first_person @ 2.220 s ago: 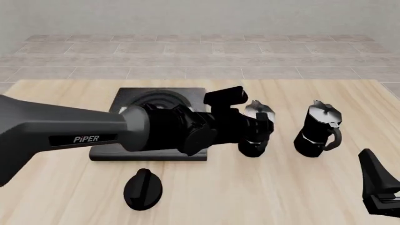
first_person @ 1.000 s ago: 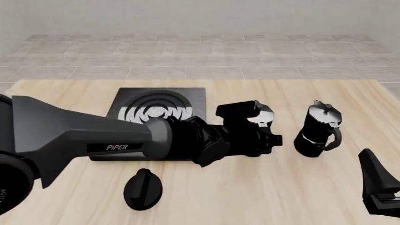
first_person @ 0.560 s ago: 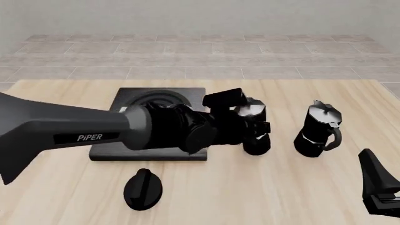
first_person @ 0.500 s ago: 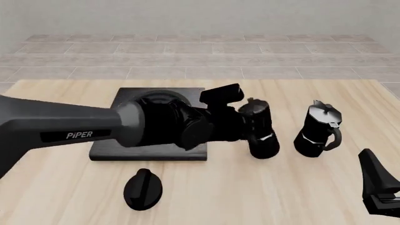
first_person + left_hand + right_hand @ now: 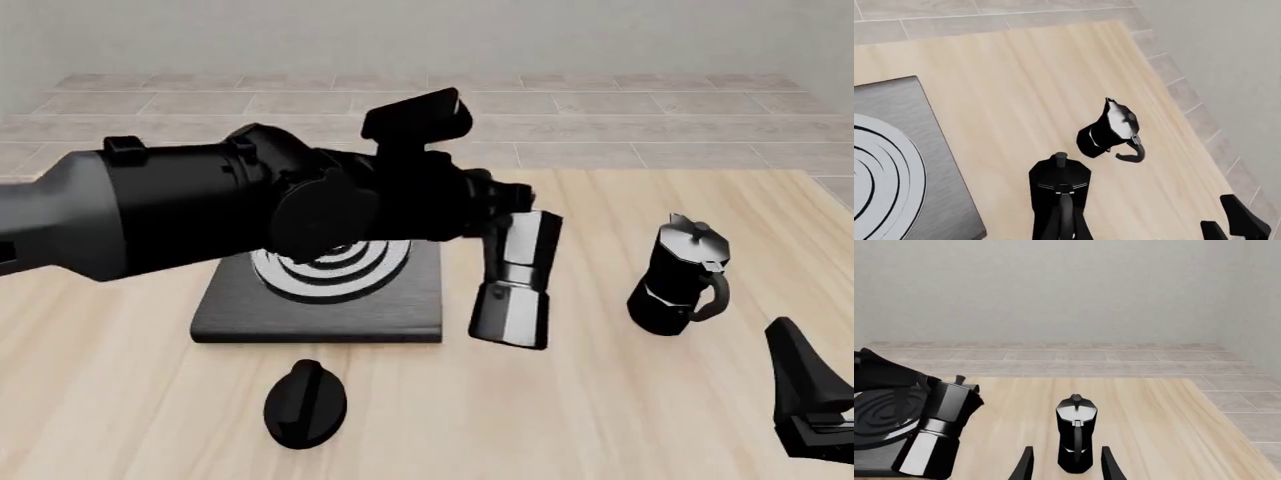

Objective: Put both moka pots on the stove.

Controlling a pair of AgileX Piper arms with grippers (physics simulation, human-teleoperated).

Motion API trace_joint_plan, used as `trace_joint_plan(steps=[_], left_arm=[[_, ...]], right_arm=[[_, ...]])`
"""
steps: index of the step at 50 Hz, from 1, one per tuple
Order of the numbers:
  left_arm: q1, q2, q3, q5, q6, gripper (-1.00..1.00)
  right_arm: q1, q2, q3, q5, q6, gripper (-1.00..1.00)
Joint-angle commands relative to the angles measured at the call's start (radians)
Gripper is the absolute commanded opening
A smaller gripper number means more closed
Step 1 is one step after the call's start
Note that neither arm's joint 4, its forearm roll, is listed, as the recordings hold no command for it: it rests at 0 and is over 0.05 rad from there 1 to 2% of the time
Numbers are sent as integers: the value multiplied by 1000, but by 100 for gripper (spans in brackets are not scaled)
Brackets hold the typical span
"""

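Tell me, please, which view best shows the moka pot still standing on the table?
The right wrist view: the standing moka pot sits centred, whole, handle forward. The front view shows it smaller, at the right; the left wrist view from above.

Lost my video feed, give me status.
Left pincer shut on lifted moka pot, beside stove, not above it. Right pincer open, low, aimed at second pot. Knob near stove, not obstructing.

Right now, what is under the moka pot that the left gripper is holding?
The lifted moka pot hangs tilted over bare table, beside the stove, not above it. Its own underside is not visible.
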Motion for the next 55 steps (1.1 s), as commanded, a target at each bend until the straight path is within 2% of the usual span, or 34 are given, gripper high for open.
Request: trace_joint_plan(steps=[1,5,12,18,25,40,55], left_arm=[[18,-128,18,27,57,-100],[39,-168,56,27,84,-100],[91,-253,105,43,82,-100],[132,-302,96,87,96,-100],[195,-369,127,97,124,-100],[304,-425,207,72,137,-100],[417,-460,217,57,157,-100]], right_arm=[[0,0,0,0,0,100],[0,0,0,0,0,100],[0,0,0,0,0,100],[0,0,0,0,0,100],[0,0,0,0,0,100],[0,0,0,0,0,100],[0,0,0,0,0,100]])
